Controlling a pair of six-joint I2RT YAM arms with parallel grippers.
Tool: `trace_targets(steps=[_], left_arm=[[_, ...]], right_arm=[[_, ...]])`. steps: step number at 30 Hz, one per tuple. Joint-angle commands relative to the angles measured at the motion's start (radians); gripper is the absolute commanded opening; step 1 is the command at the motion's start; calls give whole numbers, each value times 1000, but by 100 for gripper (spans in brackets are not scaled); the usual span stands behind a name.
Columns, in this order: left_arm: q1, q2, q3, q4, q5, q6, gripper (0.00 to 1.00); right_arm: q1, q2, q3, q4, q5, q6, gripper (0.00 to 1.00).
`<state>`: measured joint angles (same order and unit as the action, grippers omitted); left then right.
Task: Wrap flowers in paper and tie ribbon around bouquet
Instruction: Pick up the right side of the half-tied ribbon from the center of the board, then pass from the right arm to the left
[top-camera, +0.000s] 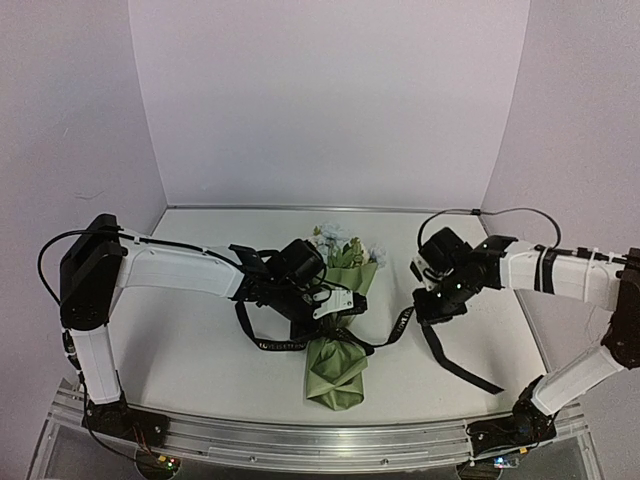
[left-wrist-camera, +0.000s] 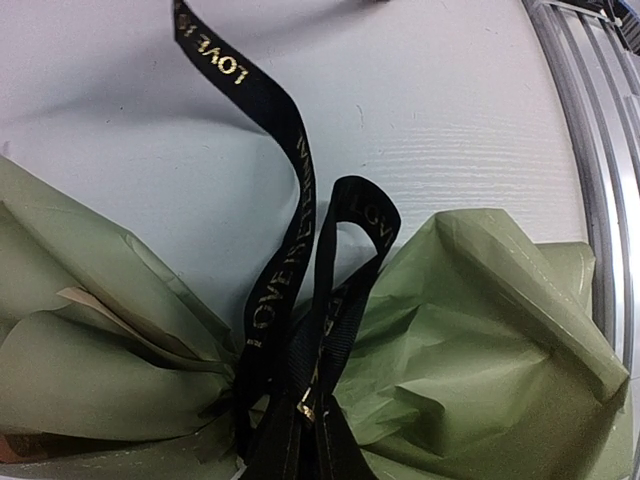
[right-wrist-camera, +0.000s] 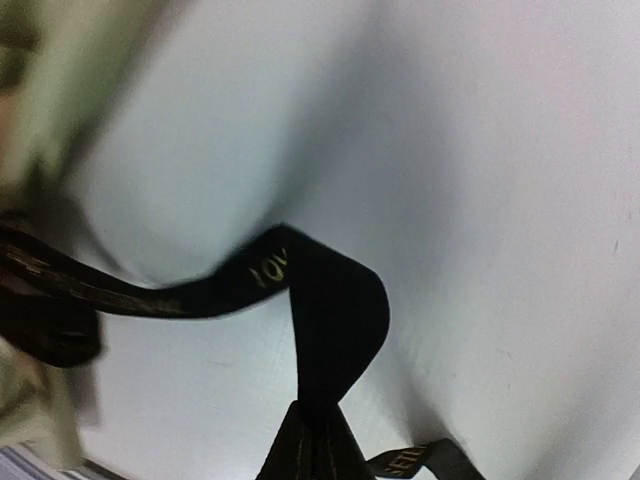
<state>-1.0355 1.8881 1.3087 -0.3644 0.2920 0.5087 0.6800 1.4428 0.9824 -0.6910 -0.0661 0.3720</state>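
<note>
Robot lab booth: plain walls (top-camera: 330, 100), white table (top-camera: 190, 345), aluminium rail (top-camera: 300, 442).

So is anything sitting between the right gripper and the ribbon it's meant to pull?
Nothing visible does. The right gripper is shut on the ribbon itself, and from there the ribbon runs unobstructed to the neck of the bouquet.

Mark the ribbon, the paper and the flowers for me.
ribbon (left-wrist-camera: 275, 285): left wrist view, lettered strand over the table.
paper (left-wrist-camera: 480, 340): left wrist view, olive fold right of the ribbon.
flowers (top-camera: 333, 240): top external view, pale blooms above the paper.
</note>
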Motion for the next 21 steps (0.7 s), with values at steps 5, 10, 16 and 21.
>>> trace_targets(steps=[5, 10, 16, 21], left_arm=[[-6, -20, -26, 95, 19, 6, 8], [-6, -41, -72, 159, 34, 5, 9], [-6, -56, -124, 245, 0, -6, 17], [-6, -102, -187, 355, -43, -33, 34]], right_arm=[[128, 62, 348, -181, -183, -6, 1], [169, 75, 416, -182, -211, -3, 1], [174, 95, 492, -185, -201, -40, 1], [173, 139, 581, -229, -226, -56, 1]])
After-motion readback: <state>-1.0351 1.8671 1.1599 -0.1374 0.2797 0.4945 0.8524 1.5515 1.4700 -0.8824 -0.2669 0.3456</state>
